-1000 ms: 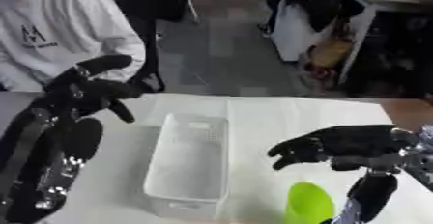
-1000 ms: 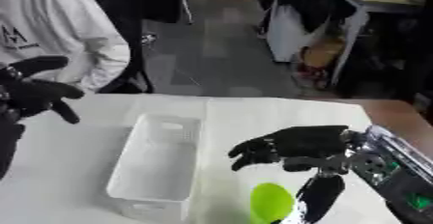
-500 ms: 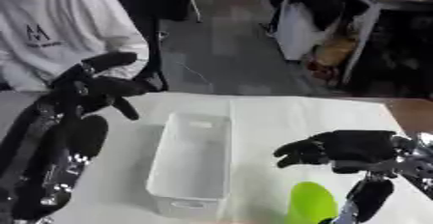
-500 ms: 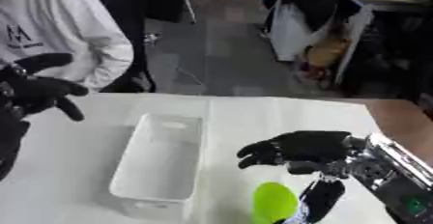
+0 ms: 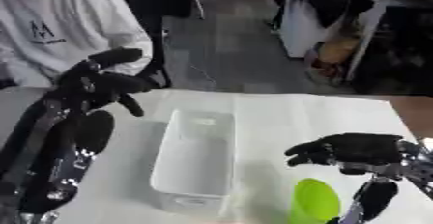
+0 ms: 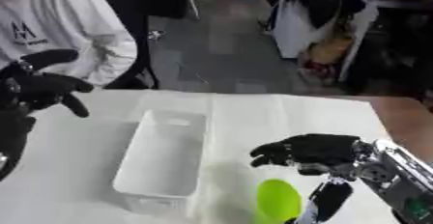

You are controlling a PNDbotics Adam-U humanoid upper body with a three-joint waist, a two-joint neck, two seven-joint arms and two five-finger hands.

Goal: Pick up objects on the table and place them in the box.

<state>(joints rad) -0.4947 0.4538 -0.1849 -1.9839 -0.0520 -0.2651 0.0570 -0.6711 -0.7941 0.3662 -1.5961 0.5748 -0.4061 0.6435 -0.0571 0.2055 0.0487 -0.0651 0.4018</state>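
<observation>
Fingers (image 6: 269,153) of my right hand (image 6: 317,150): loosely curved and spread, thumb hanging below, holding nothing, palm turned down above the table.

Item, lime-green object (image 6: 277,200): rounded, smooth-looking, standing upright on the table just below and slightly nearer me than those fingertips, not touching them. I cannot tell what it is beyond colour and shape.

Item, white plastic box (image 5: 196,158): long, open-topped, nothing inside, standing to the left of my right fingers, well clear of them, its long side running away from me.

Item, my left hand (image 5: 101,78): raised off the table at the far left of the box, fingers relaxed and partly bent, holding nothing.

Risks, as I judge them: the green object looks slick and curved, so closing the fingers off-centre could squirt it sideways or tip it toward the near table edge. Lowering too far behind it would leave the thumb pressing on its top rather than beside it. Swinging left to the box with a poor hold could drop it short of the rim, and the light box could slide if my knuckles catch its wall.

Surface: table under a plain white cloth (image 5: 313,117), smooth, no other objects seen on it.

Room: grey floor beyond the far edge, a person in a white top seated at the far left, dark chairs and cluttered desks behind.
</observation>
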